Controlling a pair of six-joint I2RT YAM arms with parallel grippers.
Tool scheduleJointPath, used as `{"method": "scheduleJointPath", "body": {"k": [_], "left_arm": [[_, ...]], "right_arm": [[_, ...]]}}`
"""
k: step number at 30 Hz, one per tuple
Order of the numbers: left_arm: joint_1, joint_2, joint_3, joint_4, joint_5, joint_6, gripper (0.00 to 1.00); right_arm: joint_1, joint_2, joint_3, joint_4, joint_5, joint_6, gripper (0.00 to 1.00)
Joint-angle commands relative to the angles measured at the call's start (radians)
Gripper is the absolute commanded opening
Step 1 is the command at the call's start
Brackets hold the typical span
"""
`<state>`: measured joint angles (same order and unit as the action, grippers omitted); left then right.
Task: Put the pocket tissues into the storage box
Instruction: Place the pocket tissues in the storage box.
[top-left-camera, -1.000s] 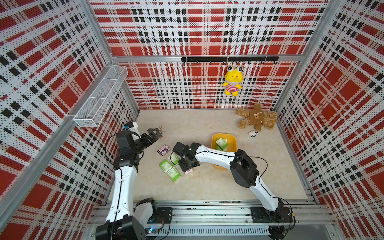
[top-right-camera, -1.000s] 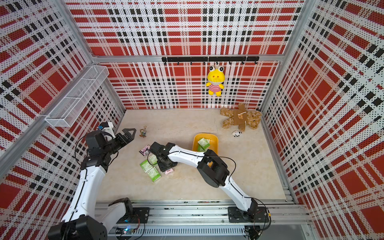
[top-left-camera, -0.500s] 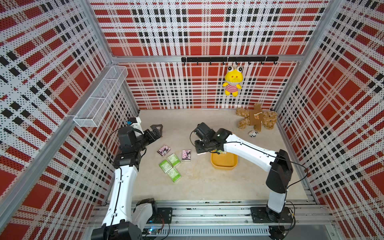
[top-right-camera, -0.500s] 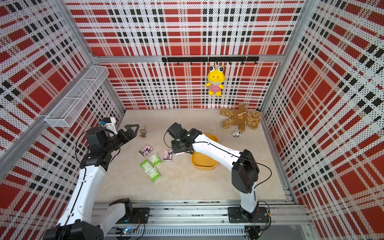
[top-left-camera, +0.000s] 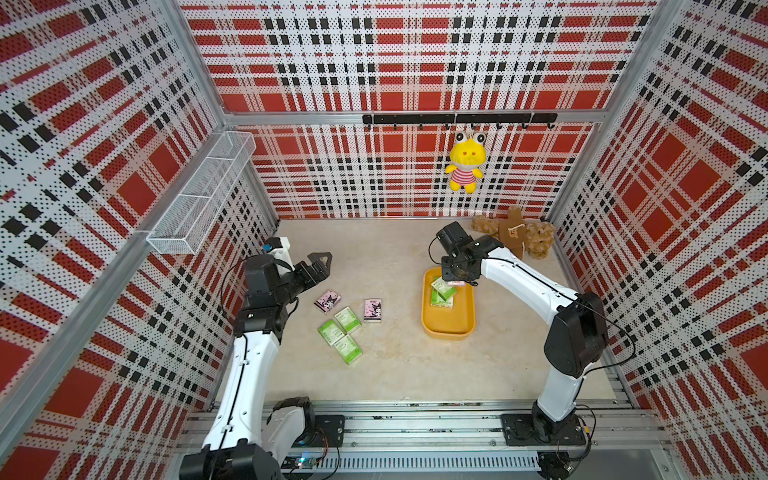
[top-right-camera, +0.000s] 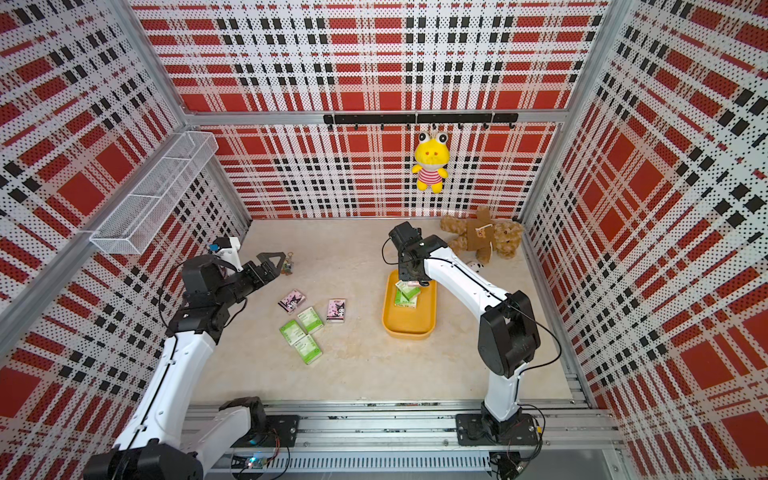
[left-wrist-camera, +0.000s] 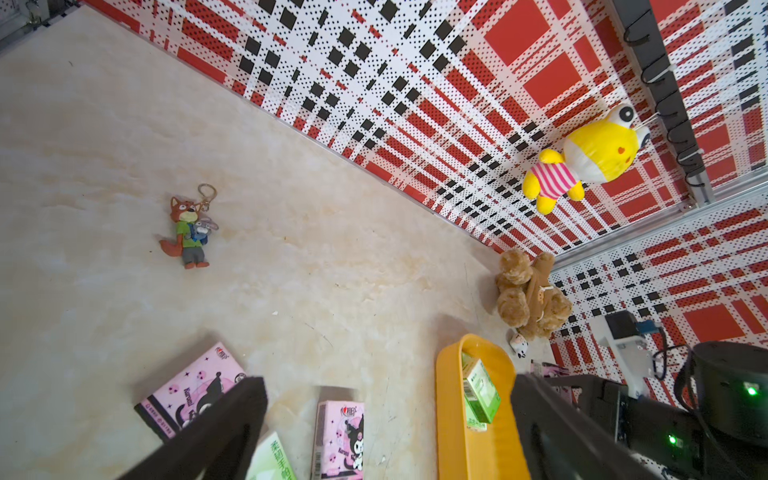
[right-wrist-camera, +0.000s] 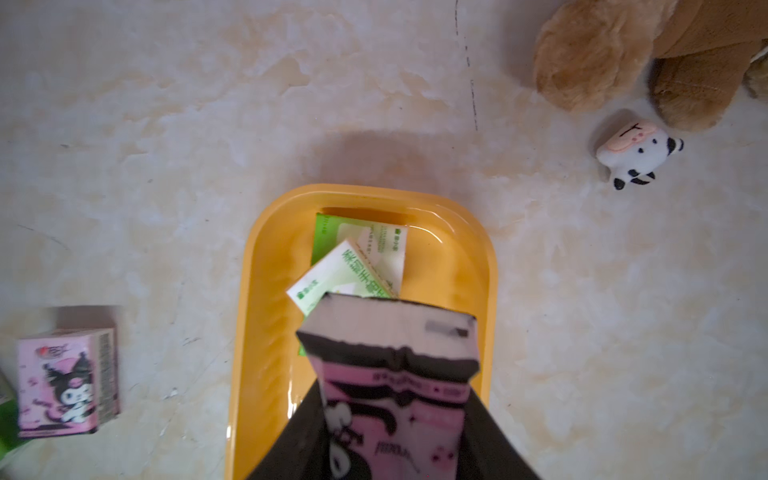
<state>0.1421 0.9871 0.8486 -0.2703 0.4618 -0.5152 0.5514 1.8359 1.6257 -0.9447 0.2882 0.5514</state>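
Observation:
The yellow-orange storage box (top-left-camera: 449, 324) (top-right-camera: 409, 322) lies right of centre on the floor, with two green pocket tissues (top-left-camera: 442, 291) (right-wrist-camera: 357, 257) stacked at its far end. My right gripper (top-left-camera: 457, 279) (right-wrist-camera: 390, 415) hangs over that end, shut on a pink cartoon pack (right-wrist-camera: 395, 365). Two pink packs (top-left-camera: 327, 301) (top-left-camera: 372, 310) and three green packs (top-left-camera: 347, 319) lie loose on the floor left of the box. Above the floor by the left wall, my left gripper (top-left-camera: 320, 259) (left-wrist-camera: 386, 380) stands open and empty.
A fox keychain charm (left-wrist-camera: 189, 226) lies near the left gripper. A brown teddy (top-left-camera: 515, 232) and a small cow charm (right-wrist-camera: 636, 156) lie behind the box. A yellow plush (top-left-camera: 465, 166) hangs on the back wall. A wire basket (top-left-camera: 203, 195) is fixed to the left wall.
My right arm has swung from the loose packs rightward to above the box's far end, carrying the pink pack. The left gripper has shifted only slightly.

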Motion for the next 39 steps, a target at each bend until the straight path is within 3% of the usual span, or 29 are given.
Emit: {"method": "scheduleJointPath", "body": {"k": [1,15,39], "left_arm": [[-0.006,-0.034,-0.025,0.017,-0.011,0.004,0.99],[-0.012,-0.047,-0.033,-0.019,-0.034,0.007,0.99],[-0.012,-0.021,-0.016,-0.032,-0.042,0.039,0.99]], "right_arm": [[-0.026,0.031,0.001,0.018,0.032,-0.089,0.44],[-0.056,0.147,0.036,0.052,0.105,-0.221,0.45],[-0.007,0.236,-0.006,0.076,0.084,-0.200,0.46]]}}
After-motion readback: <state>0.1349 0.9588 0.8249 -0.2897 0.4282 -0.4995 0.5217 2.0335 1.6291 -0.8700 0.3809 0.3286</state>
